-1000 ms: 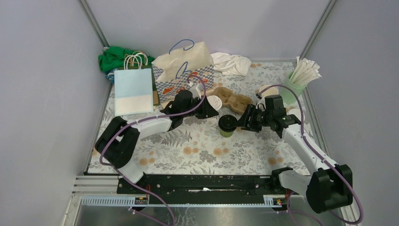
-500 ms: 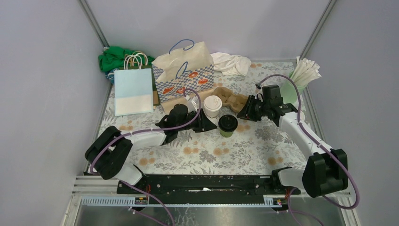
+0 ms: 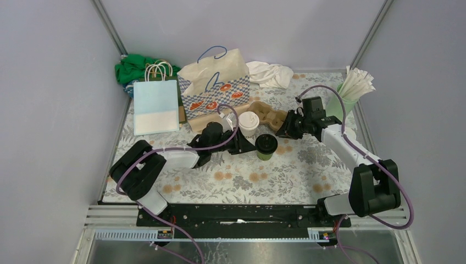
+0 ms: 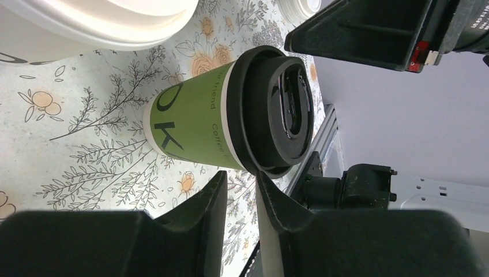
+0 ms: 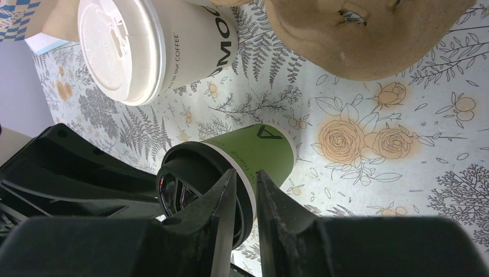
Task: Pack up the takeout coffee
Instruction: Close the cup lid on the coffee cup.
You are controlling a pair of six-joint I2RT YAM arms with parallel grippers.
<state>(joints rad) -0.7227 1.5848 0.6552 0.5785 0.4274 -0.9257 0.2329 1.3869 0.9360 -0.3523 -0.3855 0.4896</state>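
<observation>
A green takeout coffee cup (image 3: 266, 146) with a black lid stands on the flowered table (image 3: 264, 181). Just behind it is a cream cup (image 3: 248, 122) with a white lid. My left gripper (image 3: 242, 144) sits low at the green cup's left side. In the left wrist view the green cup (image 4: 230, 115) is just beyond the left gripper (image 4: 241, 179), whose jaws are open by a narrow gap with nothing between them. My right gripper (image 3: 284, 131) hovers to the right of both cups. In the right wrist view the right gripper (image 5: 245, 176) is narrowly open in front of the green cup (image 5: 259, 150), empty.
A brown pulp cup carrier (image 3: 270, 115) lies behind the cups. A patterned paper bag (image 3: 217, 82) and a pale blue bag (image 3: 156, 106) stand at the back left, beside green cloth (image 3: 134, 66). White cloth (image 3: 272, 74) lies at the back. A mint tumbler of straws (image 3: 347, 96) stands at the right.
My left gripper has left the cream cup and dropped beside the green cup. My right gripper has backed away from the green cup toward the rear, and its jaws have narrowed.
</observation>
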